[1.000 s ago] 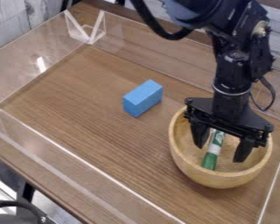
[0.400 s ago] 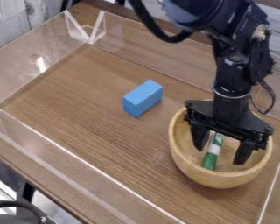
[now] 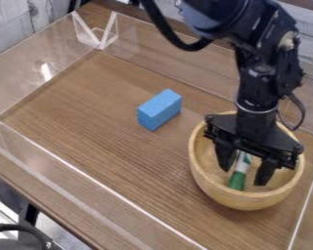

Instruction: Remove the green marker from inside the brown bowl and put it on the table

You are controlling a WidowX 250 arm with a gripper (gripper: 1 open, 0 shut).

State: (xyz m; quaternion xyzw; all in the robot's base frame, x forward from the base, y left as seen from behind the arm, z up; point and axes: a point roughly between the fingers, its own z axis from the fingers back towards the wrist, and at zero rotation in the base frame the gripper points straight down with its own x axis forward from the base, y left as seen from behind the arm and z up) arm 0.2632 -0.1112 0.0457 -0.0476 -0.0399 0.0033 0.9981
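Observation:
The brown bowl (image 3: pixel 205 181) sits at the table's (image 3: pixel 107 117) front right. Inside it lies the green marker (image 3: pixel 237 176), its white barrel running back under the hand and its dark green end toward the bowl's front. My gripper (image 3: pixel 246 172) points straight down into the bowl. One black finger (image 3: pixel 227 156) stands to the left of the marker and the other to its right. The jaws are narrowed around the barrel. Whether the pads press on it is hidden from this angle.
A blue block (image 3: pixel 159 108) lies on the wood left of the bowl. Low clear acrylic walls (image 3: pixel 42 70) border the tabletop, and a folded clear piece (image 3: pixel 97 31) stands at the back left. The bowl is close to the right wall.
The two fingers have drawn closer together around the marker. The hand has moved slightly lower, and the marker, bowl and block have not moved.

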